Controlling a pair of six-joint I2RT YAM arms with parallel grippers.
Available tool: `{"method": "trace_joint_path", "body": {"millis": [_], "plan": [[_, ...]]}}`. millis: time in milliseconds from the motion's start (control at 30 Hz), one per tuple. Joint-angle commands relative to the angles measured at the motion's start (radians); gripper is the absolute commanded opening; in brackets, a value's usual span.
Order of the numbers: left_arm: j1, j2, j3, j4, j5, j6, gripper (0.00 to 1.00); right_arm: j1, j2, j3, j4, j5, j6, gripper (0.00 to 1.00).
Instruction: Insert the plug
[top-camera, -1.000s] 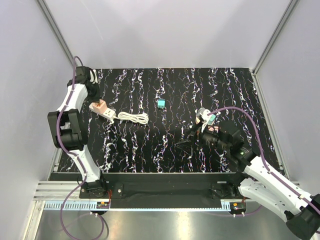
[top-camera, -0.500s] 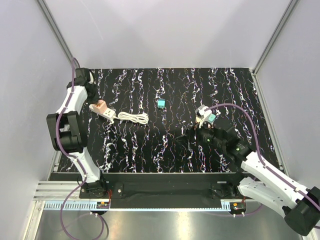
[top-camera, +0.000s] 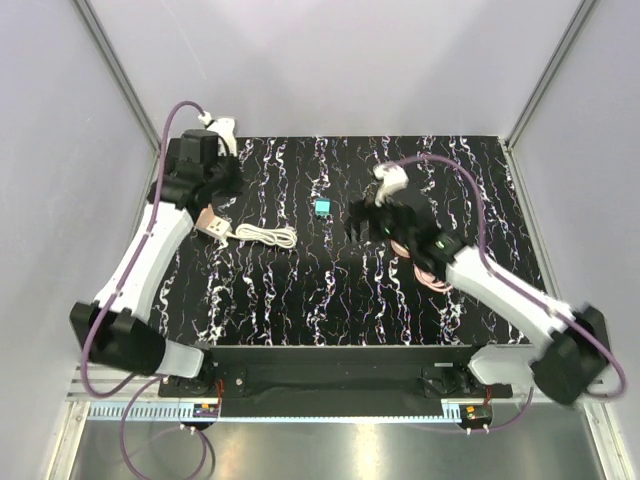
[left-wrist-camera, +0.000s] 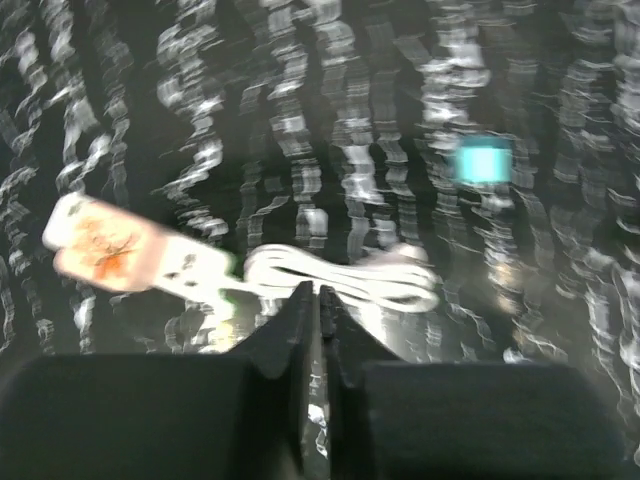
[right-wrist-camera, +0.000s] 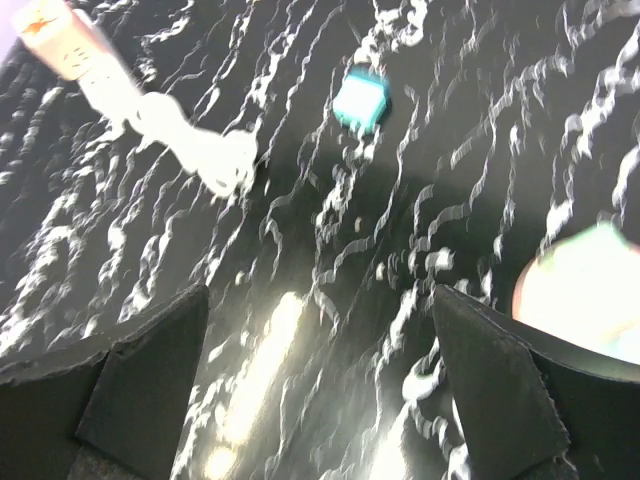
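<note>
Top external: teal plug on counter, power strip at its 9 o'clock.
Left jaws: pressed together, empty.
Right jaws: spread wide, empty.

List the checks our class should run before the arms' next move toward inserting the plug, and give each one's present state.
1. Right gripper open and empty: ok.
2. Left gripper open: not ok, its jaws are shut on nothing.
3. Teal plug lying free, held by neither arm: ok.
4. Power strip seen by both wrist cameras: ok.
5. Strip's sockets facing up: ok.
6. Coiled cable apart from the plug: ok.
</note>
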Motion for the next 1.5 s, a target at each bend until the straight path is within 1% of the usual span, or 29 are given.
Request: {"method": "trace_joint_path", "body": {"millis": [0,33,67,133,167,233,300,333,367,400,433,467,500,567,600,633,667,700,733,800,833,900,1067,1100,1167,1267,1400,1433,1467], "plan": [[-0.094,-0.13,-0.033,0.001,0.063,0.004,0.23,-0.002,0.194,0.157,0.032,0.037,-0.144,1.0],[-0.108,-0.188,-0.047,0.001,0.074,-0.014,0.38,-0.006,0.232,0.212,0.033,0.032,-0.199,1.0],[-0.122,-0.217,-0.085,0.015,0.142,-0.02,0.99,-0.008,0.31,0.237,0.041,0.031,-0.224,1.0],[-0.128,-0.291,-0.117,0.023,0.215,-0.042,0.99,-0.023,0.392,0.307,0.053,-0.004,-0.304,1.0],[-0.133,-0.314,-0.157,0.041,0.239,-0.049,0.99,-0.029,0.474,0.33,0.056,-0.067,-0.322,1.0],[-0.133,-0.386,-0.197,0.069,0.293,-0.059,0.99,-0.037,0.588,0.407,0.056,-0.112,-0.364,1.0],[-0.133,-0.44,-0.266,0.122,0.308,-0.08,0.99,-0.038,0.653,0.459,0.058,-0.132,-0.404,1.0],[-0.133,-0.498,-0.295,0.151,0.316,-0.077,0.99,-0.037,0.685,0.512,0.059,-0.135,-0.416,1.0],[-0.133,-0.53,-0.349,0.211,0.321,-0.079,0.99,-0.04,0.741,0.539,0.063,-0.15,-0.427,0.99],[-0.133,-0.614,-0.387,0.257,0.344,-0.089,0.99,-0.043,0.769,0.563,0.064,-0.161,-0.444,0.99],[-0.134,-0.661,-0.471,0.37,0.391,-0.103,0.99,-0.048,0.826,0.612,0.063,-0.175,-0.45,0.98],[-0.134,-0.707,-0.508,0.418,0.397,-0.123,0.99,-0.051,0.852,0.634,0.06,-0.199,-0.456,0.97],[-0.134,-0.781,-0.538,0.463,0.402,-0.158,0.99,-0.054,0.877,0.654,0.061,-0.204,-0.461,0.96],[-0.136,-0.834,-0.593,0.527,0.382,-0.184,0.99,-0.06,0.952,0.714,0.053,-0.189,-0.45,0.92],[-0.134,-0.857,-0.601,0.528,0.372,-0.212,0.99,-0.069,0.976,0.753,0.047,-0.18,-0.426,0.9],[-0.136,-0.859,-0.604,0.529,0.376,-0.226,0.99,-0.072,1.021,0.775,0.038,-0.172,-0.409,0.88],[-0.136,-0.859,-0.608,0.534,0.387,-0.249,0.99,-0.077,1.042,0.798,0.014,-0.154,-0.39,0.82],[-0.136,-0.845,-0.605,0.529,0.391,-0.326,0.99,-0.081,1.059,0.833,0.004,-0.146,-0.352,0.8],[-0.136,-0.836,-0.583,0.5,0.422,-0.35,0.99,-0.084,1.085,0.844,0.0,-0.137,-0.33,0.79],[-0.134,-0.798,-0.55,0.476,0.469,-0.352,0.99,-0.085,1.102,0.861,-0.005,-0.121,-0.278,0.78],[-0.134,-0.787,-0.53,0.463,0.524,-0.34,0.99,-0.083,1.115,0.873,-0.006,-0.12,-0.261,0.77],[-0.134,-0.767,-0.526,0.446,0.546,-0.329,0.99,-0.083,1.124,0.884,-0.008,-0.101,-0.202,0.76],[-0.133,-0.796,-0.57,0.431,0.494,-0.315,0.99,-0.083,1.13,0.881,-0.023,-0.038,-0.079,0.72],[-0.133,-0.794,-0.57,0.423,0.483,-0.301,0.95,-0.083,1.13,0.881,-0.025,-0.045,-0.064,0.72],[-0.131,-0.794,-0.569,0.388,0.402,-0.298,0.94,-0.083,1.129,0.887,-0.023,-0.069,-0.034,0.71],[-0.11,-0.778,-0.567,0.383,0.41,-0.292,0.93,-0.083,1.121,0.896,-0.026,-0.055,0.074,0.73],[-0.081,-0.759,-0.566,0.38,0.443,-0.277,0.84,-0.083,1.13,0.93,-0.045,-0.026,0.209,0.73],[-0.068,-0.755,-0.564,0.377,0.448,-0.277,0.92,-0.083,1.148,0.941,-0.058,-0.02,0.232,0.72],[-0.065,-0.752,-0.566,0.371,0.431,-0.283,0.95,-0.081,1.159,0.953,-0.068,-0.017,0.263,0.71]]}}
